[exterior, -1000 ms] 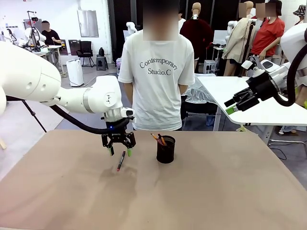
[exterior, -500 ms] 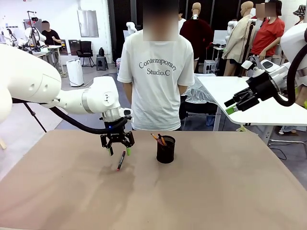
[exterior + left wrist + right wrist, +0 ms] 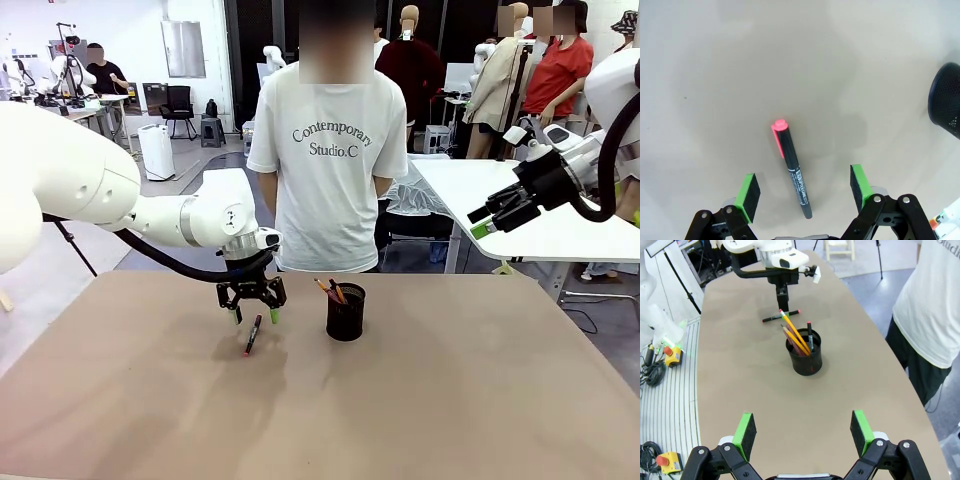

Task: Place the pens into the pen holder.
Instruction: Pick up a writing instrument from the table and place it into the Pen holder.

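Just above the pen (image 3: 792, 167), left tool (image 3: 805, 192) gapes wide, table (image 3: 450, 400) bare around.

front: level across table (image 3: 480, 400) | left wrist: close, straight down | right wrist: high; all share tabletop

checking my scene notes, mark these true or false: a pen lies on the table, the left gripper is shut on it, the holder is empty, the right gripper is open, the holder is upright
1. A pen lies on the table: true.
2. The left gripper is shut on it: false, it is open above the pen, not touching it.
3. The holder is empty: false, pens and pencils stand in it.
4. The right gripper is open: true.
5. The holder is upright: true.
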`<state>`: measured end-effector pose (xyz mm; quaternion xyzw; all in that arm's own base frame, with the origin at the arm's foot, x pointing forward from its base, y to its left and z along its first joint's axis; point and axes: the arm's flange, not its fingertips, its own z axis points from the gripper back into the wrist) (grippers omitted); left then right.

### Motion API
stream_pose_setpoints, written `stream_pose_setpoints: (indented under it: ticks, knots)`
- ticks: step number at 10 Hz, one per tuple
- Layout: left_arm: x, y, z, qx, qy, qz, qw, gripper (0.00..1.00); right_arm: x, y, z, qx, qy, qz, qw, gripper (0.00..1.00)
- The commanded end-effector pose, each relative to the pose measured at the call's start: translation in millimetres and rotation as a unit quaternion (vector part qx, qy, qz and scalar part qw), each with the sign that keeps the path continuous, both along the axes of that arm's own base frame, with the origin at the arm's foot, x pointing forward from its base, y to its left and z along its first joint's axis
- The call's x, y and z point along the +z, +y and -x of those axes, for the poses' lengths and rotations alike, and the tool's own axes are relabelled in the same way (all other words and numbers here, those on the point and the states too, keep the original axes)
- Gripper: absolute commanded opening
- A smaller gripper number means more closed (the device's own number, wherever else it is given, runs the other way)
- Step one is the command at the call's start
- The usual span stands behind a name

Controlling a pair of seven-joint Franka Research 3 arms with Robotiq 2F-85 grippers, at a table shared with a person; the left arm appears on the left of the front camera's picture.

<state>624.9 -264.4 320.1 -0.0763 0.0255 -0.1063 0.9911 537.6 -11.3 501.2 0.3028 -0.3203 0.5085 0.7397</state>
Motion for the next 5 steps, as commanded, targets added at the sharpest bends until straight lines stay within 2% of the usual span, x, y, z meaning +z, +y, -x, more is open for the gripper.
stream_pose_setpoints:
  ticks: [1,5]
  knots:
    - [-2.9,-0.7,-2.0,0.025,-0.015,-0.024,0.999,0.94,1.9,0.3,0.5,-0.002,0.002,-0.001,1.000,1.00]
    - [-10.0,-3.6,-2.5,0.041,-0.046,-0.045,0.997,0.94,1.9,0.3,0.5,-0.002,0.002,-0.001,1.000,1.00]
